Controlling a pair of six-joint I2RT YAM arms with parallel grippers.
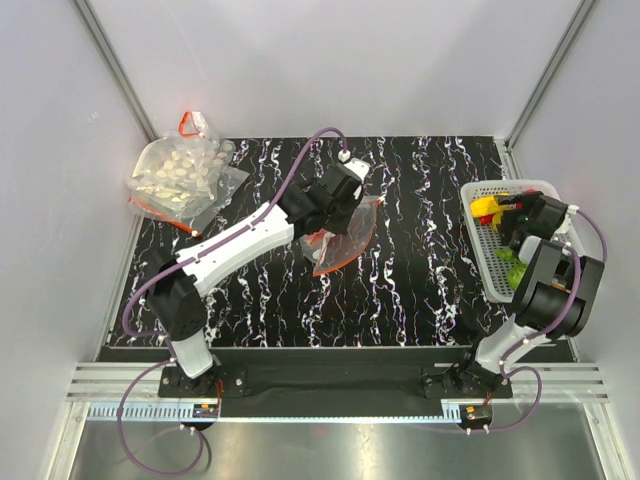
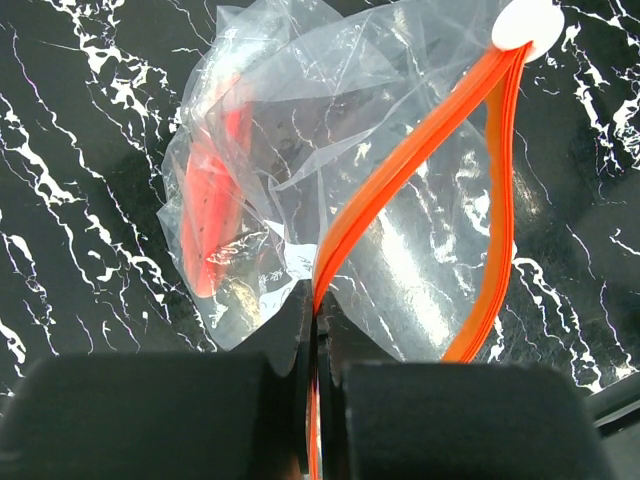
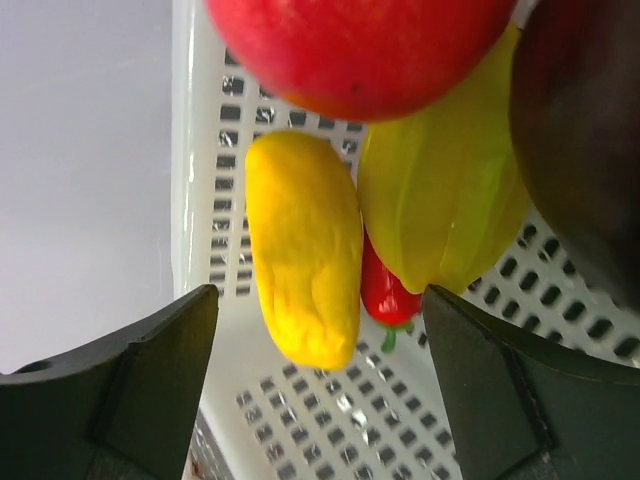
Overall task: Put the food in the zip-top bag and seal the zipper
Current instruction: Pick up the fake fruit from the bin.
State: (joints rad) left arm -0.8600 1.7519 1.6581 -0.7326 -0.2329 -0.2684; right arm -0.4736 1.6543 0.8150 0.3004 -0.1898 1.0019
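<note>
The clear zip-top bag (image 1: 345,235) lies mid-table; it also shows in the left wrist view (image 2: 400,230). Its red-orange zipper (image 2: 400,170) loops up to a white slider tab (image 2: 528,25). My left gripper (image 2: 318,315) is shut on the zipper strip partway along; it also shows in the top view (image 1: 335,215). An orange-red food piece (image 2: 212,210) lies inside the bag. My right gripper (image 3: 320,330) is open over the white basket (image 3: 330,420), its fingers either side of a yellow food piece (image 3: 305,250) and a small red pepper (image 3: 385,295).
The basket (image 1: 478,250) at the right edge also holds a red fruit (image 3: 360,50), a yellow-green pepper (image 3: 440,200) and a dark item (image 3: 585,140). A larger clear bag of whitish pieces (image 1: 180,175) with a red loop lies at the far left.
</note>
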